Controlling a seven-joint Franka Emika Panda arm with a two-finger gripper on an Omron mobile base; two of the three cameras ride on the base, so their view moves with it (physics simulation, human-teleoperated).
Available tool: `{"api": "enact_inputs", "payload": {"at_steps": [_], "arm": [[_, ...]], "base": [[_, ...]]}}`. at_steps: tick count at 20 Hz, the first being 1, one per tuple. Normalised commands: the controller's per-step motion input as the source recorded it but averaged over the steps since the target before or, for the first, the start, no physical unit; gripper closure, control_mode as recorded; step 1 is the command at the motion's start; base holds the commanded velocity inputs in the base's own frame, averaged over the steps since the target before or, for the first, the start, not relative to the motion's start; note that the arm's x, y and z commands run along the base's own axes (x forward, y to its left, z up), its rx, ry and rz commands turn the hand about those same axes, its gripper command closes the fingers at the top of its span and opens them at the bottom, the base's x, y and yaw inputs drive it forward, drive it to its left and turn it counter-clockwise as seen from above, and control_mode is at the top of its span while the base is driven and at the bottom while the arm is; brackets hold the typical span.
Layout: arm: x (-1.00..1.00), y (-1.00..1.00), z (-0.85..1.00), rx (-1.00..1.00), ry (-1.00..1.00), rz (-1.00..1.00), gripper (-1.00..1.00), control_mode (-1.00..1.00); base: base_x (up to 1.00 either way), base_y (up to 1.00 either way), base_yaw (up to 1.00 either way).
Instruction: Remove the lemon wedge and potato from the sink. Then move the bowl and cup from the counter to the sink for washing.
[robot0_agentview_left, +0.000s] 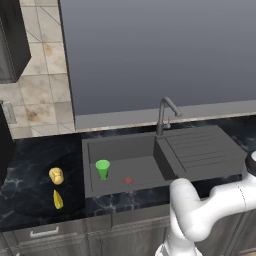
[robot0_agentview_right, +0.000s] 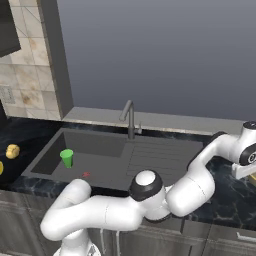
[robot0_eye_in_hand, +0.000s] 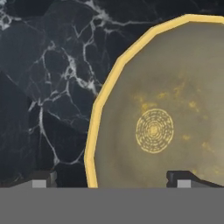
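- Lying on the counter (robot0_agentview_left: 30, 170) left of the sink (robot0_agentview_left: 150, 150), the potato (robot0_agentview_left: 56, 175) and lemon wedge (robot0_agentview_left: 58, 200) look already removed.
- The cup (robot0_agentview_left: 103, 168) stands upright inside the basin, near the red drain (robot0_agentview_left: 128, 180).
- Far right, the gripper (robot0_eye_in_hand: 111, 181) hangs released, jaws straddling the rim of the bowl (robot0_eye_in_hand: 166, 118) on the counter, probably readying a rim pinch.

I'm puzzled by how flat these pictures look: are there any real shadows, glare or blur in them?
Left base view: soft even light, only a faint dark patch on the counter around the potato and lemon wedge. Right base view: sharp throughout, no glare on the sink or cup. Hand view: the bowl looks slightly soft and grainy up close, with its edge faceted.
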Motion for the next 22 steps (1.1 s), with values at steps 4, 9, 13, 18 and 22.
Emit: {"api": "enact_inputs", "payload": {"at_steps": [4, 9, 13, 18, 22], "arm": [[0.03, -0.11, -0.01, 0.01, 0.03, 0.00, -1.00, -1.00], [0.02, -0.09, -0.04, 0.03, 0.04, 0.00, -1.00, -1.00], [0.01, -0.07, -0.04, 0.06, 0.06, 0.00, -1.00, -1.00], [0.01, -0.05, 0.00, 0.07, 0.07, 0.00, 1.00, -1.00], [0.00, -0.11, 0.03, 0.09, 0.14, 0.00, 1.00, -1.00]], "base": [[0.00, 0.00, 0.00], [0.00, 0.00, 0.00], [0.00, 0.00, 0.00], [0.00, 0.00, 0.00], [0.00, 0.00, 0.00]]}}
